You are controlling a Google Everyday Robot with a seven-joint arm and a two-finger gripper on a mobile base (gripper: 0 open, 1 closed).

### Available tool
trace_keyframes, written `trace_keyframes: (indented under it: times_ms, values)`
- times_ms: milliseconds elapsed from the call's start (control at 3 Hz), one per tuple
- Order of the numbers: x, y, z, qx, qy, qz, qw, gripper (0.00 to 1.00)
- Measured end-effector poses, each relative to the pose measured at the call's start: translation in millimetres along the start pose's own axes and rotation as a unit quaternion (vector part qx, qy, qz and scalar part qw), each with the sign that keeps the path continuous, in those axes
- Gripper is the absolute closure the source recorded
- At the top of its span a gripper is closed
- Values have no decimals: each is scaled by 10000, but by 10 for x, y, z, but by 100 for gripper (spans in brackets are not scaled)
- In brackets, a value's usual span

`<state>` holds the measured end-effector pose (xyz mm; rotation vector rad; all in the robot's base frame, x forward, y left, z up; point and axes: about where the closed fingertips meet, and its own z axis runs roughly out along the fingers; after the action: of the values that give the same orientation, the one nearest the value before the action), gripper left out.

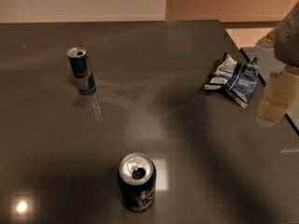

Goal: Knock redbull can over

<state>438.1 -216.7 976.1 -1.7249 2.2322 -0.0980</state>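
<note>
The redbull can (81, 71) stands upright on the dark table (187, 139) at the far left; it is slim, blue and silver with a red mark and an open silver top. My gripper (276, 99) hangs at the right edge of the camera view, over the table's right side, far from the redbull can and just right of the snack bag. Only its pale, blurred lower part shows.
A wider dark navy soda can (137, 182) stands upright near the front centre. A crumpled blue-and-white foil snack bag (233, 79) lies at the right. The table's right edge runs diagonally past the bag, with a pale floor beyond.
</note>
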Motion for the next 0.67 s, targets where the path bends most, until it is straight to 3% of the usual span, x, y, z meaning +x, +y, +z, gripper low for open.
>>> trace_keyframes:
  times_ms: [667]
  values:
    - [-3, -1, 1, 0, -4, -1, 10000, 0]
